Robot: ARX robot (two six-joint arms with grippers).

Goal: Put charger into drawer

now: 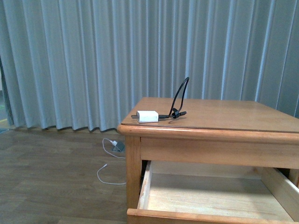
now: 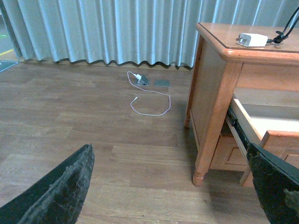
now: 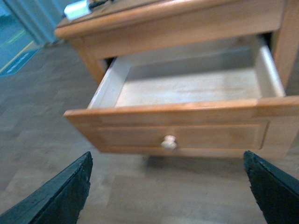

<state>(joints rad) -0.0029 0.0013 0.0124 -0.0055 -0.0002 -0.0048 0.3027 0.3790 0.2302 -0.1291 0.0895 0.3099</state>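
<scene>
On the worktop [image 1: 233, 119], eleven o'clock from the open drawer [image 1: 144, 186], lies our charger [image 1: 147, 116], likely light, cable floppy. We would pinch its stiff white block; left hand [image 2: 169, 156] and right hand [image 3: 167, 161] gape empty.

Two chargers, one nightstand, one open drawer.

One nightstand [image 1: 210, 149] is in view, with one drawer [image 3: 177, 135] pulled out, and that drawer has one round knob [image 3: 168, 142]. There are two chargers: one charger [image 1: 147, 116] with a white block and black cable on the tabletop [image 1: 233, 116], and one white-cabled charger [image 2: 140, 79] on the floor [image 2: 70, 116]. One flat grey square [image 2: 161, 82] lies beside the latter. Two grippers show, the left gripper [image 2: 169, 154] and the right gripper [image 3: 167, 156], each with two dark fingers [image 2: 60, 186].
</scene>
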